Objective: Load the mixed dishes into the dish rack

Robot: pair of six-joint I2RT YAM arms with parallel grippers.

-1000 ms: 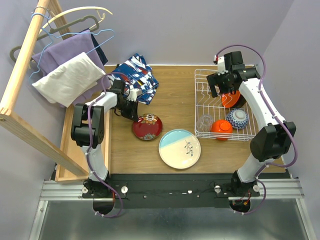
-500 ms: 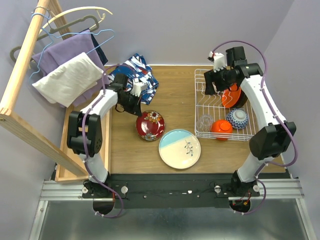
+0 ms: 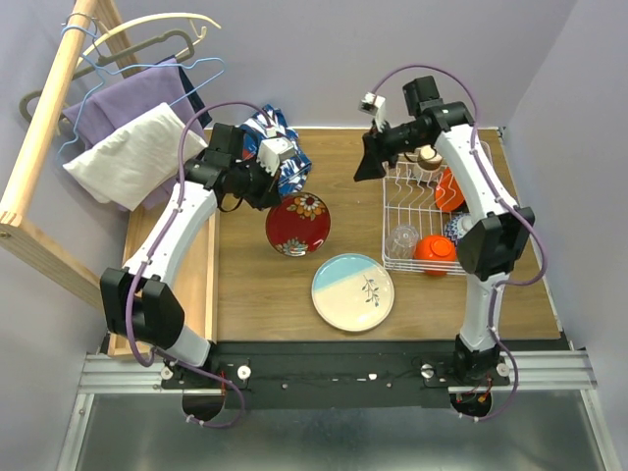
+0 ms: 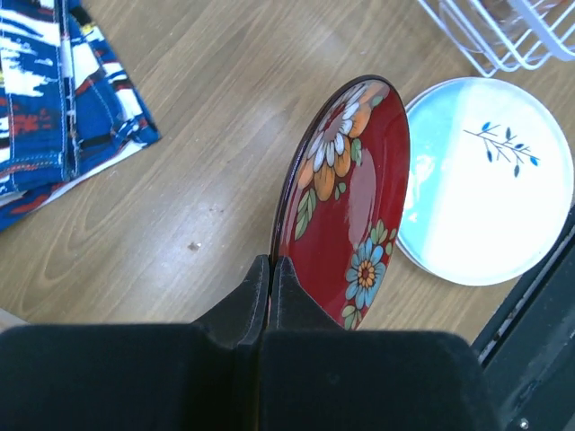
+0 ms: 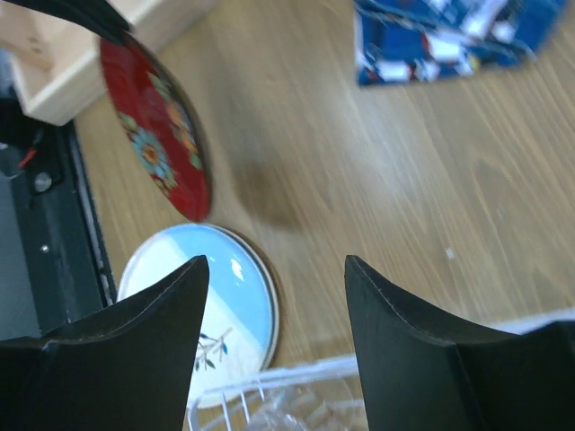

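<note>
My left gripper (image 3: 273, 189) is shut on the rim of the dark red patterned plate (image 3: 297, 224), holding it tilted above the table; it shows in the left wrist view (image 4: 346, 202) and the right wrist view (image 5: 154, 144). The pale blue-cream plate with sprig (image 3: 352, 291) lies flat on the table, also in the left wrist view (image 4: 490, 180). My right gripper (image 3: 367, 167) is open and empty, just left of the white dish rack (image 3: 396, 201). The rack holds an orange-red bowl (image 3: 434, 253), a clear glass (image 3: 400, 240), a blue-patterned bowl (image 3: 453, 228), another orange bowl (image 3: 449, 188) and a cream-and-brown cup (image 3: 428, 157).
A blue-red-white patterned cloth (image 3: 280, 149) lies at the back of the table. A wooden rail (image 3: 44, 128) with hangers and hung clothes (image 3: 137, 132) stands at the left. A wooden tray edge (image 3: 128, 285) runs along the left side.
My left gripper lifted the red plate off the table and tilted it. My right arm swung left out of the rack to its left edge.
</note>
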